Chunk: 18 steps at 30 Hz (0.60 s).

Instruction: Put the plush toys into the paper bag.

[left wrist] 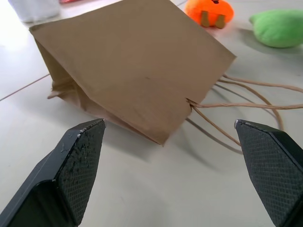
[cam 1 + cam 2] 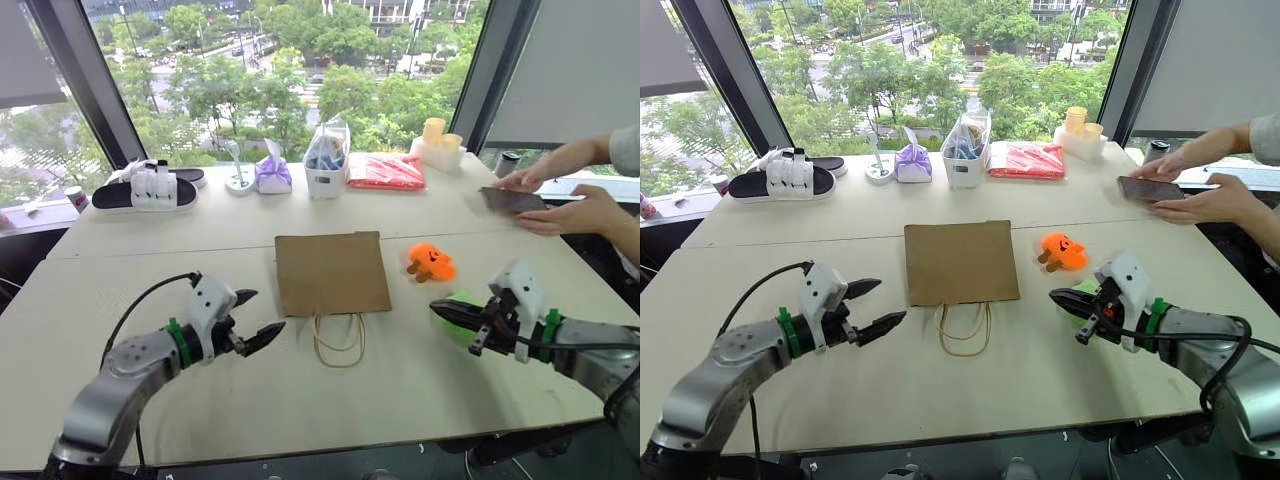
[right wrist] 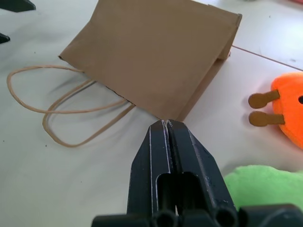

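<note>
The brown paper bag (image 2: 331, 272) lies flat in the middle of the table, its tan cord handles (image 2: 340, 341) trailing toward me. An orange plush toy (image 2: 431, 261) sits just right of the bag. A lime green plush toy (image 3: 265, 185) lies nearer to me, mostly hidden behind my right gripper (image 2: 436, 309), which hovers shut and empty, pointing left toward the bag. My left gripper (image 2: 262, 318) is open with nothing between its fingers, hovering left of the handles and pointing right at the bag's mouth edge (image 1: 187, 101).
A person's hands (image 2: 570, 210) rest by a dark phone (image 2: 511, 199) at the right edge. Along the far side stand a black-and-white sandal (image 2: 145, 190), a purple tissue pack (image 2: 272, 175), a clear bag of blue items (image 2: 327, 160), a red packet (image 2: 386, 172) and yellow cups (image 2: 440, 140).
</note>
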Motion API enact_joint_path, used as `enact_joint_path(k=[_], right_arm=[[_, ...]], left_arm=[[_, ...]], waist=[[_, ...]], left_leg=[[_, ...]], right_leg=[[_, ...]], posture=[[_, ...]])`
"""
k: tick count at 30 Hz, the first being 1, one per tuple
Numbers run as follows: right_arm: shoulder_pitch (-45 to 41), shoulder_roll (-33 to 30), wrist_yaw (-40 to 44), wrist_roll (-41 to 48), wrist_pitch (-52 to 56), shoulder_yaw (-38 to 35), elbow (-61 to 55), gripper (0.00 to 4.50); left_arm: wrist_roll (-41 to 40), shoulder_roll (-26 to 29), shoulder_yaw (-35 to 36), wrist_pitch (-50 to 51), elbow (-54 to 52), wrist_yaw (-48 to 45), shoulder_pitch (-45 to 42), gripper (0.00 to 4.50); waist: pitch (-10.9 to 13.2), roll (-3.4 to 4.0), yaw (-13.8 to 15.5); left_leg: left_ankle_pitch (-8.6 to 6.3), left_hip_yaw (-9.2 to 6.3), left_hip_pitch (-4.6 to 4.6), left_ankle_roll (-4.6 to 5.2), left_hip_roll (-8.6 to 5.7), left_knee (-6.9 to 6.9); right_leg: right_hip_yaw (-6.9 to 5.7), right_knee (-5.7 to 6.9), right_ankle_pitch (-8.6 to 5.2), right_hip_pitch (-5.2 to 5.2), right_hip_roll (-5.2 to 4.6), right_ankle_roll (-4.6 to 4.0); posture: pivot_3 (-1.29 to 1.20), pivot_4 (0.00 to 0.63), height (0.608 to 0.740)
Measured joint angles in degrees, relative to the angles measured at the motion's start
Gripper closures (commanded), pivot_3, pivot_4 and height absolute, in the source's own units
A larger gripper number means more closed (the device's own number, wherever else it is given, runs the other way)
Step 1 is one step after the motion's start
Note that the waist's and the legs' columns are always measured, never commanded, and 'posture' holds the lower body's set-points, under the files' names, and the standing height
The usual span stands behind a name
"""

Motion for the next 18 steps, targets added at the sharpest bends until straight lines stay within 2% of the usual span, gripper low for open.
enact_joint_path(k=[6, 18], right_arm=[[-0.03, -3.15, 2.32, 0.56, 0.37, -1.23, 0.71, 4.50], [-0.34, -3.06, 1.21, 1.18, 0.97, -1.97, 0.39, 4.50]], left_arm=[[-0.94, 2.76, -0.14, -0.75, 2.86, -5.44, -3.99, 0.04], [-0.86, 4.64, -1.08, -1.06, 5.12, -11.18, -6.89, 0.04]], waist=[[0.01, -0.01, 0.05], [0.02, -0.02, -0.01]], left_leg=[[0.00, 0.00, 0.00, 0.00, 0.00, 0.02], [0.00, 0.00, 0.00, 0.00, 0.01, 0.01]], right_leg=[[0.00, 0.00, 0.00, 0.00, -0.01, -0.02], [0.00, 0.01, 0.02, -0.01, -0.01, 0.02]], posture=[[0.00, 0.150, 0.740], [0.00, 0.150, 0.740]])
